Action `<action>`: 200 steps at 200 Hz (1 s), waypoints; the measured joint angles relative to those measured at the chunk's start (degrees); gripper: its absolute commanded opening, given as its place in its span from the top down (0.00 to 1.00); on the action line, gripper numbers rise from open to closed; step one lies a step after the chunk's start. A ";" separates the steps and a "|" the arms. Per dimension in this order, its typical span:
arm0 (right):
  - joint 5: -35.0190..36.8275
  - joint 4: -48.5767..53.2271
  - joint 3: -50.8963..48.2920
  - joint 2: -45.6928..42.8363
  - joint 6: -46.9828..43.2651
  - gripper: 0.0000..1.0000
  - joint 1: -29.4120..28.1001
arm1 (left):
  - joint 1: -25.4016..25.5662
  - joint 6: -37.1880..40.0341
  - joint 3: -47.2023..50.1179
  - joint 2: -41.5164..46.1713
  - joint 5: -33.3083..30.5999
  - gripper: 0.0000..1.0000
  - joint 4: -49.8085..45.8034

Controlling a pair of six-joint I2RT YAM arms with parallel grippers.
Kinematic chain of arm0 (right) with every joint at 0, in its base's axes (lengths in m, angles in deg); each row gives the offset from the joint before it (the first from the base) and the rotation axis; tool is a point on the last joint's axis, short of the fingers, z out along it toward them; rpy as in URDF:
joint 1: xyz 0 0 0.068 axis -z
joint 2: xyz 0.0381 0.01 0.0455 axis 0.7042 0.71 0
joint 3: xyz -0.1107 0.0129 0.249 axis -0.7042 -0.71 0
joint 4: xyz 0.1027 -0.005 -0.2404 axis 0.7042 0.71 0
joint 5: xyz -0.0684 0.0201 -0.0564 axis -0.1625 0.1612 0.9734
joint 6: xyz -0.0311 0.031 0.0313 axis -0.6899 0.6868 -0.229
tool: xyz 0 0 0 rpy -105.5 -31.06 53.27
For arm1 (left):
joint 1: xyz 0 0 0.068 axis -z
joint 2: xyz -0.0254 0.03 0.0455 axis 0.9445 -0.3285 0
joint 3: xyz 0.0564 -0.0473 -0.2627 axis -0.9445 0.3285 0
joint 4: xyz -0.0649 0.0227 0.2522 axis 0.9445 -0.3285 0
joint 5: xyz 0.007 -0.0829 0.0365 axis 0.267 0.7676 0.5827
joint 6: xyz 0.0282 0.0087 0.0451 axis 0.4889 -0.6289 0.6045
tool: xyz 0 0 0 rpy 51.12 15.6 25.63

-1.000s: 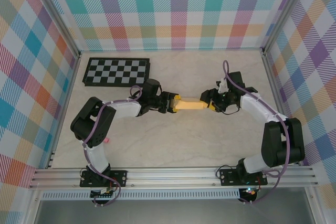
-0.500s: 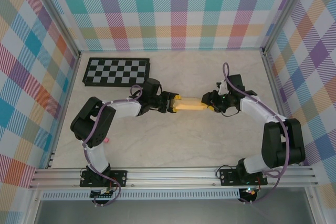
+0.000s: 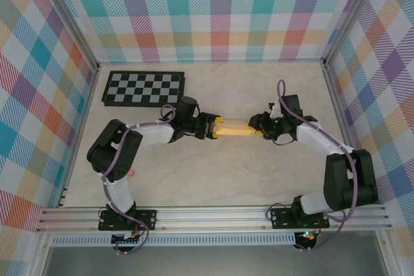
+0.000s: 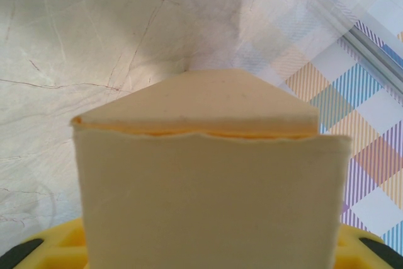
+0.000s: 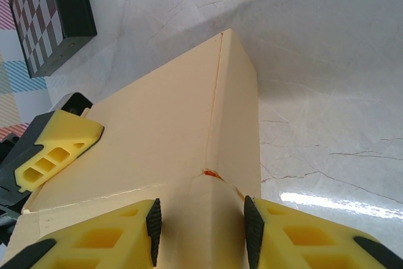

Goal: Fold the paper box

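Yellow-orange card spans the gap between our two arms: the paper box (image 3: 234,131) sits mid-frame in the top view, the left gripper (image 3: 213,128) clamped on its left end and the right gripper (image 3: 259,130) grasping its right end, pads (image 5: 153,225) pressed against either side of the end flap. We see a small orange nick where the creases meet near those pads. If we squeeze or pull unevenly, we judge the thin card could buckle, split there, or slip from one grip.

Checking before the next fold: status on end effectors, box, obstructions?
Left end effector gripping one end of the paper box. Right end effector gripping the other end. Checkerboard off at the back left, not in the way.
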 measured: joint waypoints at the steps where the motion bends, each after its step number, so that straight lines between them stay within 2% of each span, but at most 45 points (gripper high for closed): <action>1: 0.00 -0.02 0.00 0.00 0.02 0.60 0.00 | 0.00 0.00 0.00 0.00 0.00 0.77 0.02; 88: -0.55 -7.15 -2.80 0.76 3.56 0.65 0.00 | -0.02 0.11 -0.22 -0.02 -0.04 0.77 -0.31; 144: -0.39 -6.56 -2.78 0.37 4.28 0.62 -0.07 | -0.02 0.26 -0.28 -0.13 -0.02 0.77 -0.28; 200: -0.31 -7.13 -2.73 0.85 4.33 0.65 -0.07 | -0.02 0.24 -0.33 -0.15 -0.02 0.77 -0.33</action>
